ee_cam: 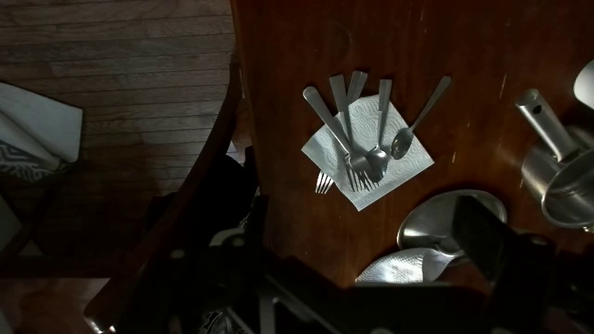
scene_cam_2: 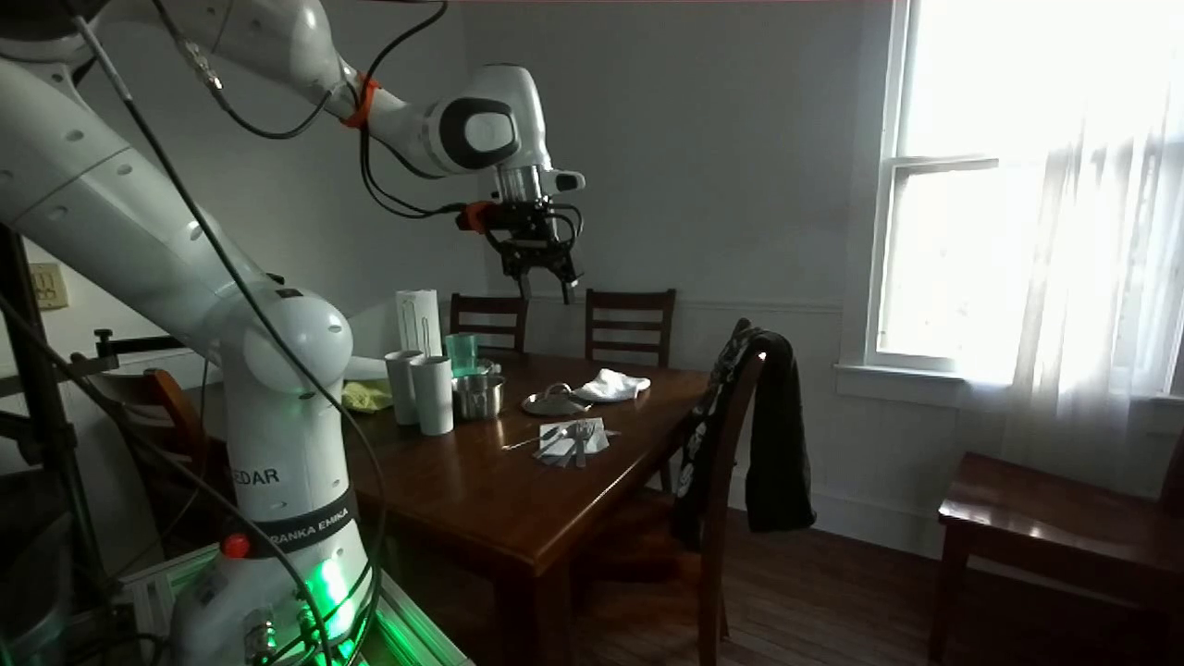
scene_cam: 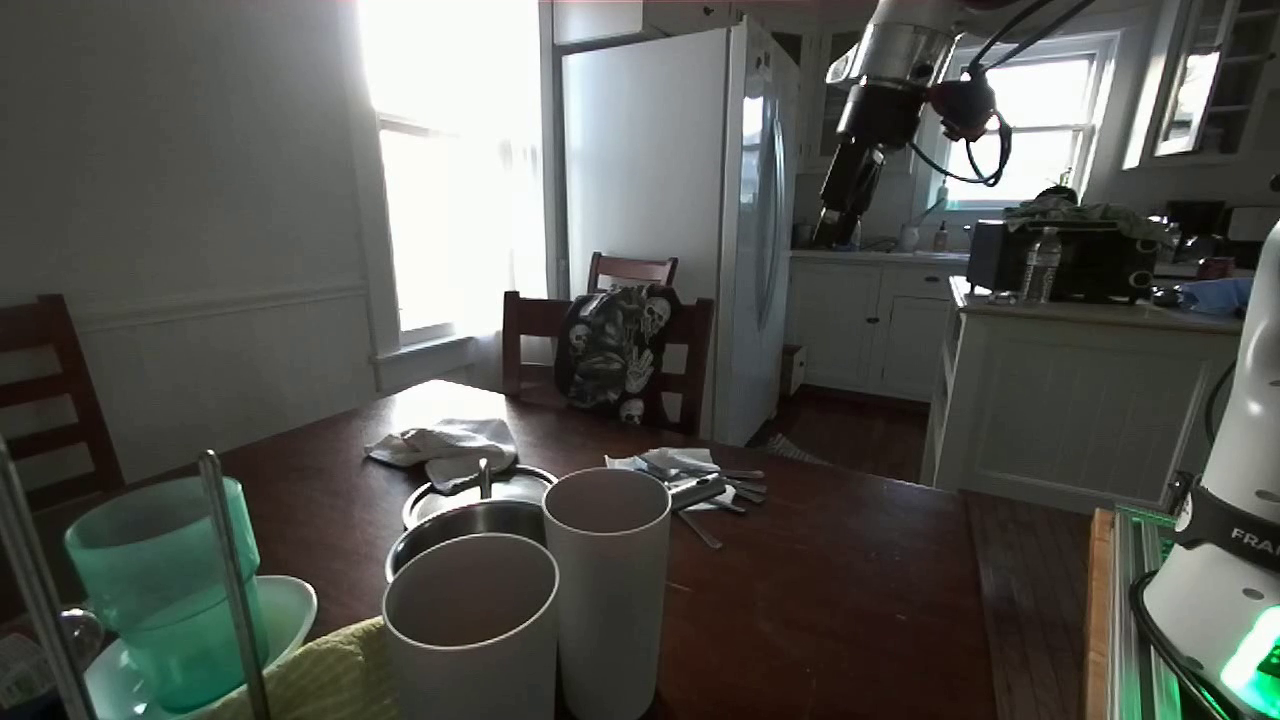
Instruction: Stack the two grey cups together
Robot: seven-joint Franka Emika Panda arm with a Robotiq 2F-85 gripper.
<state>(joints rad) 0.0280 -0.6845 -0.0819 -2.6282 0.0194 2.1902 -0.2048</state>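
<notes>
Two grey cups stand upright side by side on the table, openings up and not nested. In an exterior view one cup (scene_cam: 475, 660) is nearer the camera and the other cup (scene_cam: 612, 600) is just right of it. Both show in an exterior view too, as a left cup (scene_cam_2: 401, 388) and a right cup (scene_cam_2: 433, 396). In the wrist view a pale rounded edge (ee_cam: 585, 86) at the far right may be one cup. My gripper (scene_cam_2: 546, 289) is open and empty, high above the table, away from the cups; it also shows in an exterior view (scene_cam: 836, 232).
A steel pot (scene_cam_2: 479, 396) stands beside the cups, its handle pointing out in the wrist view. A lid (scene_cam_2: 555, 401), a white cloth (scene_cam_2: 612, 385) and cutlery on a paper towel (ee_cam: 362, 148) lie nearby. A translucent green cup (scene_cam: 165, 590) and a yellow-green cloth (scene_cam: 330, 670) are close.
</notes>
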